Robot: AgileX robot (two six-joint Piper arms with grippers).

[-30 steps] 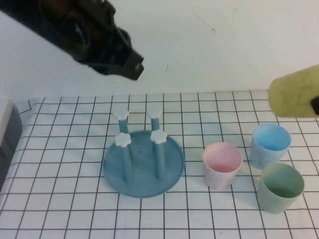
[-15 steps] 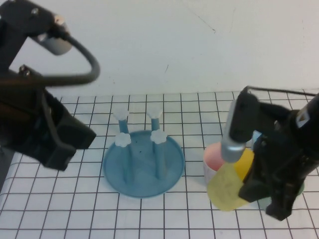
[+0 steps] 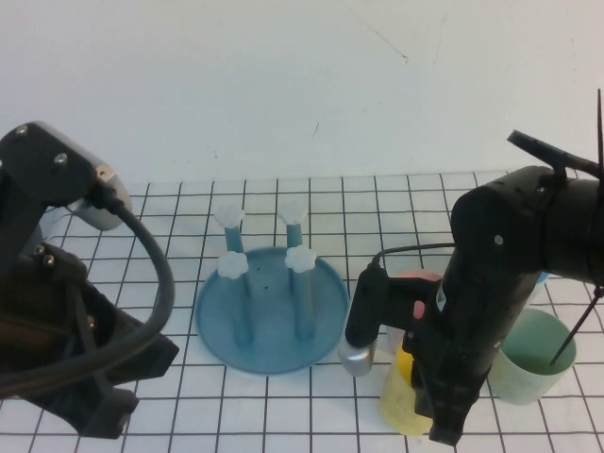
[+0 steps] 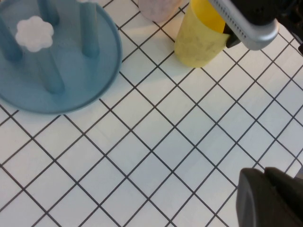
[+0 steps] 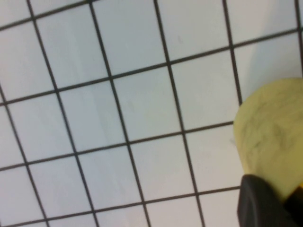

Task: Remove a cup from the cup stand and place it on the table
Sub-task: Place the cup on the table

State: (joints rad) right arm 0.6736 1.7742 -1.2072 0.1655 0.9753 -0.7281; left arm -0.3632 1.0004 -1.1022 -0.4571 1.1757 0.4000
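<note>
The yellow cup (image 3: 401, 401) is held low over the grid-cloth table (image 3: 283, 406), in front of the pink cup; I cannot tell whether it touches the cloth. My right gripper (image 3: 420, 401) is shut on it, and one dark finger (image 5: 260, 203) presses its side (image 5: 272, 127). The cup also shows in the left wrist view (image 4: 199, 35). The teal cup stand (image 3: 272, 316) stands left of it with all four white-capped pegs bare. My left gripper (image 3: 99, 415) hovers at the front left, shut and empty, with its fingers (image 4: 272, 198) together above the cloth.
A pink cup (image 3: 420, 278) is mostly hidden behind my right arm. A green cup (image 3: 538, 363) stands to the right, and a blue cup (image 3: 543, 278) just peeks out behind the arm. The white wall rises behind the table.
My right arm has swung down and lowered the yellow cup to the cloth in front of the pink cup. My left arm has dropped lower at the front left.
</note>
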